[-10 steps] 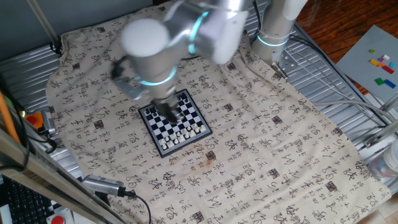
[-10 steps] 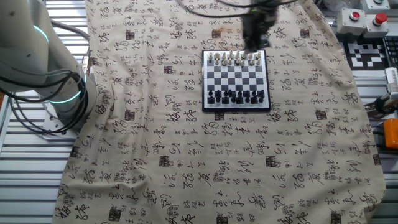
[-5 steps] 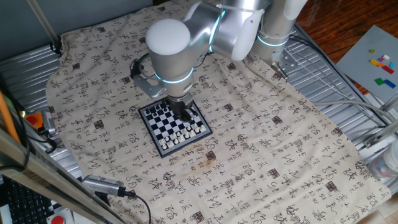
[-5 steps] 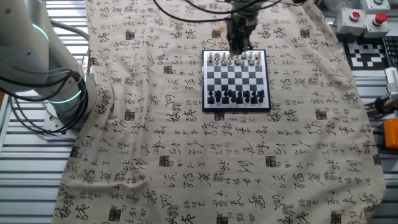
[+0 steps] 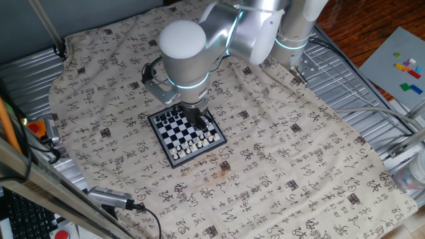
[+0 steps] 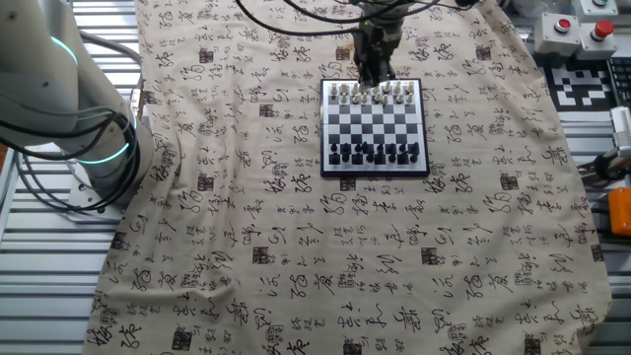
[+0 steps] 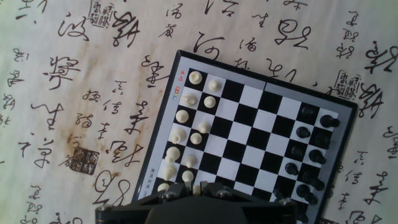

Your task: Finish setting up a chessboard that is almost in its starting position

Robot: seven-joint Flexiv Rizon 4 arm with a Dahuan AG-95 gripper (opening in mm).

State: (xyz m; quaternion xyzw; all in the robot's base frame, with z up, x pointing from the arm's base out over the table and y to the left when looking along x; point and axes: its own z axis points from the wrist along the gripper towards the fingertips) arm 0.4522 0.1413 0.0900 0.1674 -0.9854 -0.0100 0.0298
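The small chessboard [image 5: 174, 130] with a dark frame lies on the patterned cloth; it also shows in the other fixed view [image 6: 375, 126] and in the hand view [image 7: 249, 134]. White pieces [image 7: 198, 104] fill the two rows at one edge and dark pieces [image 7: 309, 145] stand at the opposite edge. My gripper [image 5: 199, 123] hangs low over the white side of the board, near the board's edge [image 6: 372, 77]. In the hand view the gripper [image 7: 198, 186] has its fingers close together with nothing between them.
The printed cloth [image 5: 285, 153] covers the table. A second grey arm base [image 6: 69, 108] stands at the left in the other fixed view. Red buttons [image 6: 582, 28] and a marker sheet [image 6: 590, 84] sit at the top right there. Cables [image 5: 126, 202] lie by the cloth's front edge.
Over the last second the arm swung along the white side of the board and lowered there. In the last half second it barely moved.
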